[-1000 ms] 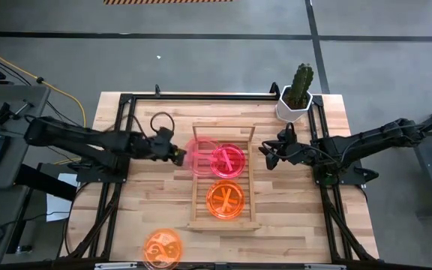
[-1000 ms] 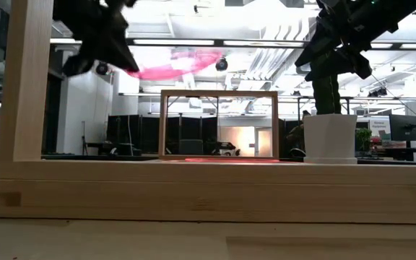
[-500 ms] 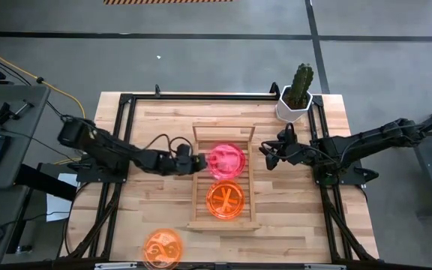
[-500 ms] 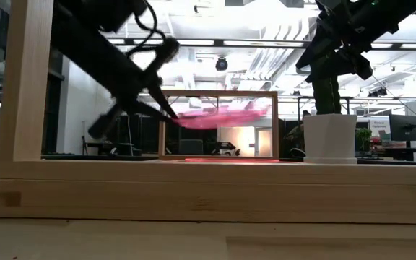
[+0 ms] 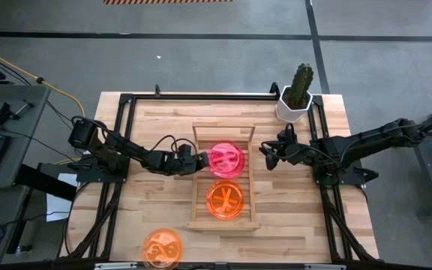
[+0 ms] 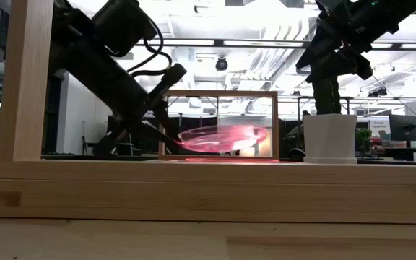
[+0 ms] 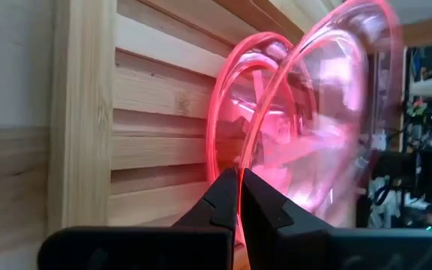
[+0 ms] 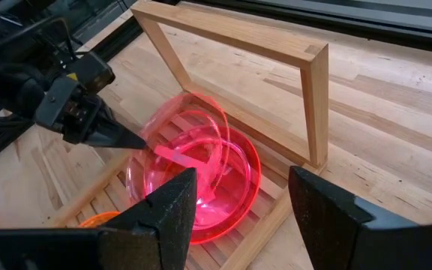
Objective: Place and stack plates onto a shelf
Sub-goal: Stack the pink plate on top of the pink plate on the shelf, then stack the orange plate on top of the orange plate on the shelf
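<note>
Fingers on my left gripper (image 5: 198,159) are pinching together on the rim of a pink plate (image 5: 226,158), and I'm holding it right at the shelf (image 5: 247,196), at the end with the raised rail (image 5: 223,129). From the left wrist camera the fingers (image 7: 231,196) are meeting on the plate's thin edge (image 7: 328,112), and a second pink plate (image 7: 235,105) is lying on the slats just beyond the fingertips, under the one I'm gripping. In the low view the held plate (image 6: 222,136) is sitting tilted, its far edge higher than the edge at my fingertips, just above the slats and framed by the rail (image 6: 219,94).

Over on the other side I'm keeping the right gripper (image 5: 265,158) in the air just beside the shelf, opposite the left one, with the pink plates lying between the two grippers. Its fingers (image 8: 167,210) are standing wide apart with nothing between them, and past them I'm looking straight at the pink plates (image 8: 201,169) and at the left gripper (image 8: 130,139) biting the rim.

In front of the left fingers' work, toward the shelf's open end, an orange plate (image 5: 225,199) is lying flat on the slats. Another orange plate (image 5: 161,247) is resting on the table (image 5: 156,120) near its front edge, well apart from both grippers. A potted cactus (image 5: 298,91) is standing at the table's far corner, beyond the right gripper.
</note>
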`<state>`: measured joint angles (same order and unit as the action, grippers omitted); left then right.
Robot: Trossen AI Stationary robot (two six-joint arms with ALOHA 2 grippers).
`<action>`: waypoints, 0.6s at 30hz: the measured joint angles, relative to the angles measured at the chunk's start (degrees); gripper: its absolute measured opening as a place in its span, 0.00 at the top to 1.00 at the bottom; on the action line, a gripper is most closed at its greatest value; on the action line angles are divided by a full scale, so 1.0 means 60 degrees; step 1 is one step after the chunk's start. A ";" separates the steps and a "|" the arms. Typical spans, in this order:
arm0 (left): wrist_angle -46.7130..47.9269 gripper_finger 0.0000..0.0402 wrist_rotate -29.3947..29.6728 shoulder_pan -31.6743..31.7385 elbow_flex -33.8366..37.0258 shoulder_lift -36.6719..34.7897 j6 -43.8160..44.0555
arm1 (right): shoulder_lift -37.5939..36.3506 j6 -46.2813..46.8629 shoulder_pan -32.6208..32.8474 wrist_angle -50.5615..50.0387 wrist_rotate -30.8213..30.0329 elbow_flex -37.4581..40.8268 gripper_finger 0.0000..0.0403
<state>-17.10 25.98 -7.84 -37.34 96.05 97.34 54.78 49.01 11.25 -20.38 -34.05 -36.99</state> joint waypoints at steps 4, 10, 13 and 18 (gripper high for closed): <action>-0.0007 0.96 -0.0338 0.0000 0.0000 0.0000 -0.0420 | 0.0000 -0.0021 -0.0003 -0.0004 -0.0002 0.0000 0.52; -0.0004 0.86 -0.0390 0.0034 0.0000 0.0000 -0.0582 | 0.0000 -0.0007 -0.0002 -0.0004 -0.0002 0.0000 0.52; -0.0004 0.79 -0.0390 0.0181 0.0000 -0.0002 -0.0775 | 0.0000 0.0000 -0.0004 0.0004 -0.0002 0.0000 0.52; 0.0016 0.69 -0.0885 0.0679 0.0008 -0.0275 -0.1588 | 0.0000 0.0246 0.0000 0.0004 -0.0002 0.0000 0.52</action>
<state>-17.01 20.66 -3.76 -37.30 94.40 87.81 54.78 50.49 11.25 -20.36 -34.06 -36.99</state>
